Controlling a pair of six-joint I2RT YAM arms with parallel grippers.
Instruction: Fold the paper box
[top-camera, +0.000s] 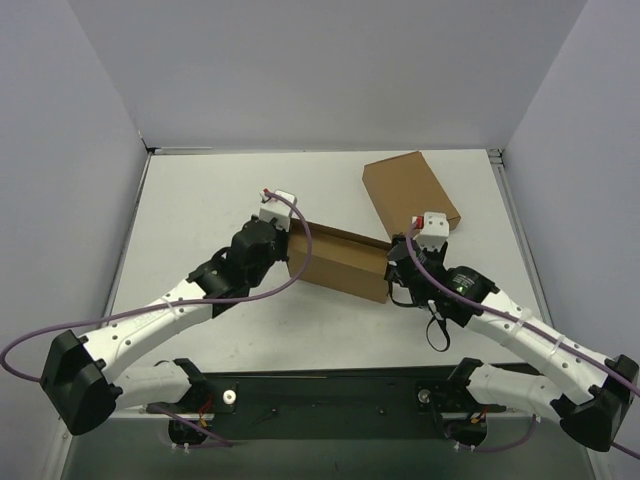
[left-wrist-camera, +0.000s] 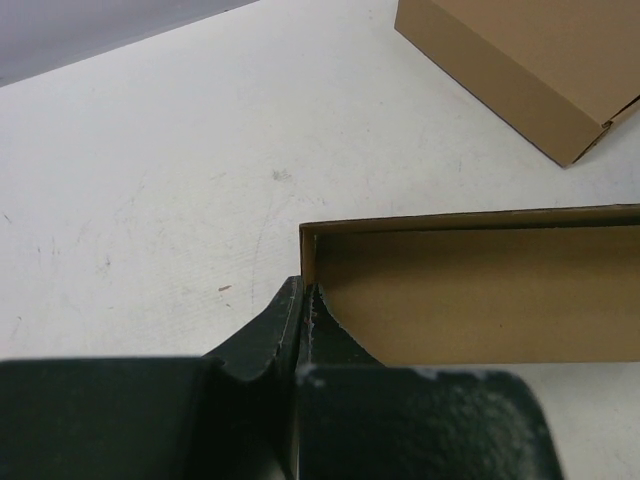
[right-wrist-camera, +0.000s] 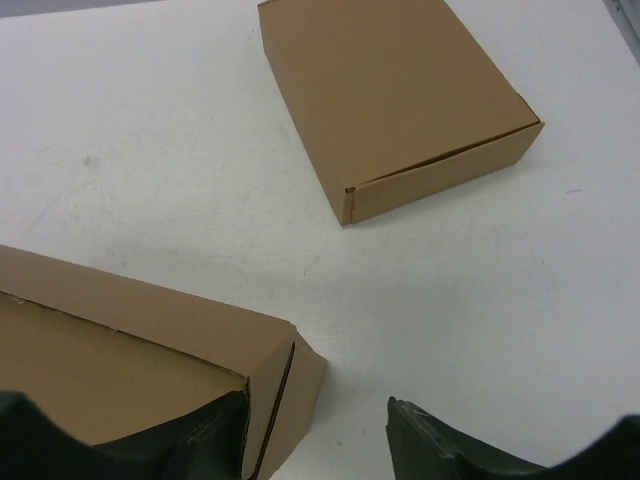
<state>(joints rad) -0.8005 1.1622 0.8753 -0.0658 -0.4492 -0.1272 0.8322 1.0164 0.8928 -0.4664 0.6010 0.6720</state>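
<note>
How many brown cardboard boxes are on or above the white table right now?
2. The partly folded brown cardboard box, open on top, is held up above the middle of the white table; the closed brown cardboard carton lies behind it, to the right. No others seem hidden.

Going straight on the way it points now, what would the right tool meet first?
Probably the bare table just beyond the end of the paper box, which sits beside one finger of the open right tool. The closed carton lies farther along that line; depth is hard to judge.
</note>
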